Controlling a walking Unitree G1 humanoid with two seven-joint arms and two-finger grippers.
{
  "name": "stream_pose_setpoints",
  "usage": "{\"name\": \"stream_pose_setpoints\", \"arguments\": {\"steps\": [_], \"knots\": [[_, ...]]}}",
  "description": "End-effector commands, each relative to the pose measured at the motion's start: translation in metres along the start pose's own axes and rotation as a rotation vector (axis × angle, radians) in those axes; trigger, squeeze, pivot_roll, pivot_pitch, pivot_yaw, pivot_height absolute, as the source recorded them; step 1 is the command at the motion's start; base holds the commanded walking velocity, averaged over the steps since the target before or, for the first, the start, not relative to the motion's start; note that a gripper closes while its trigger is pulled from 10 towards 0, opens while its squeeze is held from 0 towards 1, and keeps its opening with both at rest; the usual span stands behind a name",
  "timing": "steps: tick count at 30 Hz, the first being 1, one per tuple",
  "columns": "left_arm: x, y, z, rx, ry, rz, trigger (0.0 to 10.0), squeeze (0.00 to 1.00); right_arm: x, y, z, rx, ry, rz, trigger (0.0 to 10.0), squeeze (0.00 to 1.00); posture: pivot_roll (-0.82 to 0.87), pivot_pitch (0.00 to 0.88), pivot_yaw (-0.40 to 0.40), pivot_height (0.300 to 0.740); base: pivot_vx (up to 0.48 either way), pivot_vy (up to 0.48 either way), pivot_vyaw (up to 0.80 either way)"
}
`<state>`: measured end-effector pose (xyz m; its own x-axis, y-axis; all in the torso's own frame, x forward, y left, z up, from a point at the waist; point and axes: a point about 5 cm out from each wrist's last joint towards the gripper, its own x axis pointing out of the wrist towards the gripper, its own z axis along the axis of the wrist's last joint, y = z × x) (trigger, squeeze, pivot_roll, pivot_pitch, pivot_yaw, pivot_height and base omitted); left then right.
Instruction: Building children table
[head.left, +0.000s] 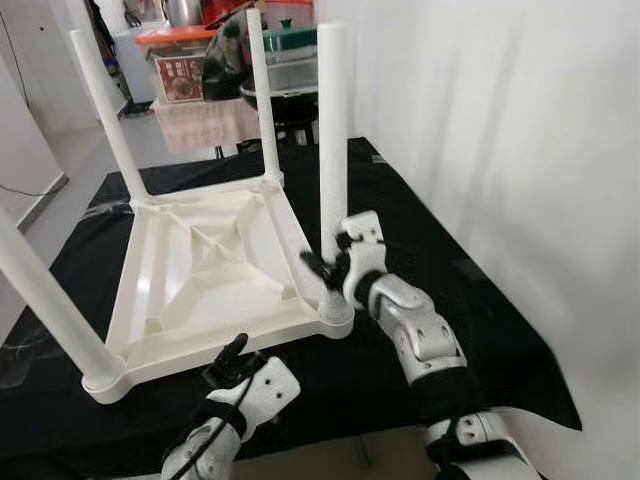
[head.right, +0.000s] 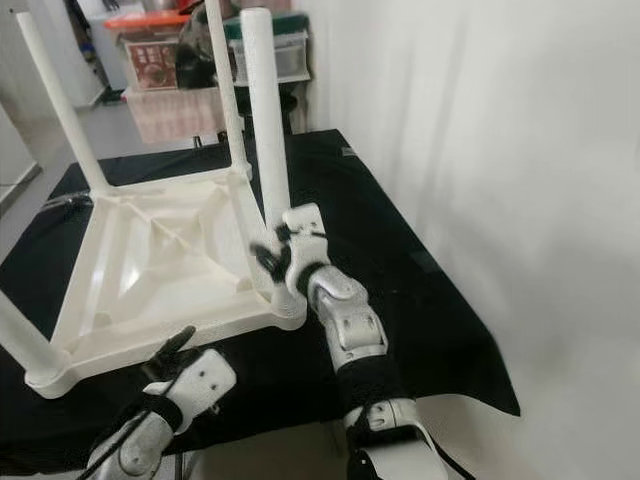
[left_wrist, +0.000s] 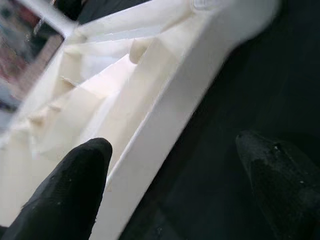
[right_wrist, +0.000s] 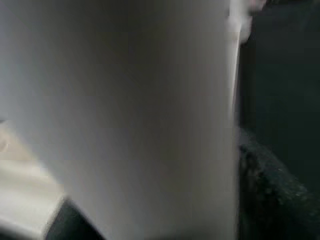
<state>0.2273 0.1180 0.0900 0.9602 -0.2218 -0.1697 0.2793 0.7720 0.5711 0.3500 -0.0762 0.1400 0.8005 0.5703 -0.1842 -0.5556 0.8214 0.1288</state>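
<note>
Black cloth (head.left: 470, 300) covers the low work surface, which stands against a plain white wall (head.left: 520, 150), with cluttered storage boxes (head.left: 180, 65) in the room beyond. On the cloth lies the white plastic children's table (head.left: 200, 270), upside down, its ribbed underside facing up and four white tubular legs rising from its corner sockets.

The right gripper (head.left: 325, 265) is at the near right leg (head.left: 330, 150), low down, just above the corner socket (head.left: 335, 305). Its black fingers appear to be clasped around the tube, and the right wrist view, pressed close against the pale leg (right_wrist: 130, 115), agrees with that. The left gripper (head.left: 232, 358) hovers at the near edge of the tabletop frame, its fingers (left_wrist: 65, 195) spread apart and holding nothing; one sits over the white rim (left_wrist: 165, 120) and the other over the cloth.

The step in hand looks like seating this leg fully in its socket. To do that well, the right arm should keep the tube upright and in line with the socket, pushing straight down along its axis rather than levering sideways. The left gripper would help by closing on or pressing the frame edge, so that the light table does not slide or tip on the cloth. A leg that leans away from its three neighbours would suggest it is not home.
</note>
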Motion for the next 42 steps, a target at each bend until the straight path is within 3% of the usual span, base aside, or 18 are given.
{"name": "stream_pose_setpoints", "arguments": {"steps": [1,2,3,4,5,10,12,13,17,18,26,27,28,29,30,31,37,42], "knots": [[-0.001,0.016,0.007,-0.093,-0.049,0.057,10.0,0.00,0.003,0.004,0.019,0.006,-0.054,0.157,10.0,1.00,-0.02,0.000,0.027,0.740,0.000,0.000,0.00],[-0.001,0.016,0.007,-0.093,-0.049,0.057,10.0,0.00,0.003,0.004,0.019,0.006,-0.054,0.157,10.0,1.00,-0.02,0.000,0.027,0.740,0.000,0.000,0.00],[-0.001,0.026,0.014,-0.191,-0.093,0.102,10.0,0.00,0.001,0.005,0.028,-0.010,-0.076,0.312,10.0,0.89,-0.02,0.000,0.025,0.740,0.000,0.000,0.00],[-0.002,0.032,0.018,-0.256,-0.125,0.130,10.0,0.00,-0.001,0.005,0.034,-0.021,-0.089,0.414,10.0,0.89,-0.02,0.000,0.025,0.740,0.000,0.000,0.00],[-0.002,0.034,0.018,-0.356,-0.141,0.130,10.0,0.00,-0.003,0.004,0.035,-0.056,-0.068,0.539,10.0,0.00,-0.01,0.000,0.022,0.740,0.000,0.000,0.00],[-0.003,0.032,0.015,-0.472,-0.145,0.122,10.0,0.00,-0.006,0.002,0.032,-0.114,-0.016,0.680,10.0,0.00,-0.01,0.000,0.021,0.740,0.000,0.000,0.00],[-0.003,0.017,0.014,-0.567,-0.171,0.022,10.0,0.00,-0.004,0.001,0.029,-0.116,0.039,0.754,10.0,0.00,0.00,0.000,0.010,0.740,0.000,0.000,0.00],[-0.004,0.010,0.014,-0.581,-0.181,-0.025,10.0,0.00,-0.002,0.001,0.029,-0.097,0.055,0.775,9.5,0.00,0.00,0.000,0.009,0.740,0.000,0.000,0.00],[-0.004,0.006,0.014,-0.584,-0.186,-0.053,10.0,0.00,-0.001,0.001,0.028,-0.082,0.061,0.783,9.5,0.00,0.00,0.000,0.009,0.740,0.000,0.000,0.00],[-0.003,0.008,0.014,-0.659,-0.210,-0.057,10.0,0.00,0.004,0.001,0.026,-0.061,0.064,0.718,0.0,0.00,0.01,0.000,0.003,0.740,0.000,0.000,0.00],[-0.003,0.011,0.014,-0.705,-0.232,-0.060,10.0,0.00,0.008,-0.001,0.018,-0.063,0.082,0.604,0.0,0.00,0.01,0.000,-0.002,0.740,0.000,0.000,0.00],[-0.004,0.011,0.015,-0.699,-0.235,-0.060,10.0,0.00,0.009,0.000,0.007,-0.053,0.113,0.508,0.0,0.00,0.01,0.000,-0.012,0.740,0.000,0.000,0.00],[-0.004,0.011,0.015,-0.699,-0.235,-0.060,10.0,0.00,0.009,0.000,0.007,-0.053,0.113,0.508,0.0,0.00,0.01,0.000,-0.012,0.740,0.000,0.000,0.00],[-0.005,0.012,0.017,-0.698,-0.245,-0.060,10.0,0.00,0.004,0.002,-0.029,0.020,0.175,0.233,0.0,0.00,0.01,0.000,-0.025,0.740,0.000,0.000,0.00],[-0.007,0.013,0.017,-0.692,-0.249,-0.065,10.0,0.00,-0.004,0.007,-0.050,0.075,0.197,0.049,0.0,0.00,-0.01,0.000,0.000,0.740,0.000,0.000,0.00],[-0.007,0.012,0.017,-0.694,-0.253,-0.083,10.0,0.00,-0.009,0.005,-0.057,0.112,0.189,-0.068,0.0,0.00,-0.02,0.000,0.009,0.740,0.000,0.000,0.00],[-0.009,0.009,0.018,-0.721,-0.281,-0.165,10.0,0.00,-0.003,-0.011,-0.043,0.102,0.136,-0.115,0.0,0.00,-0.02,0.000,0.009,0.740,0.000,0.000,0.00],[-0.010,0.009,0.018,-0.721,-0.291,-0.174,10.0,0.00,-0.001,-0.014,-0.040,0.092,0.143,-0.124,0.1,0.00,-0.02,0.000,0.005,0.740,0.000,0.000,0.00]]}}
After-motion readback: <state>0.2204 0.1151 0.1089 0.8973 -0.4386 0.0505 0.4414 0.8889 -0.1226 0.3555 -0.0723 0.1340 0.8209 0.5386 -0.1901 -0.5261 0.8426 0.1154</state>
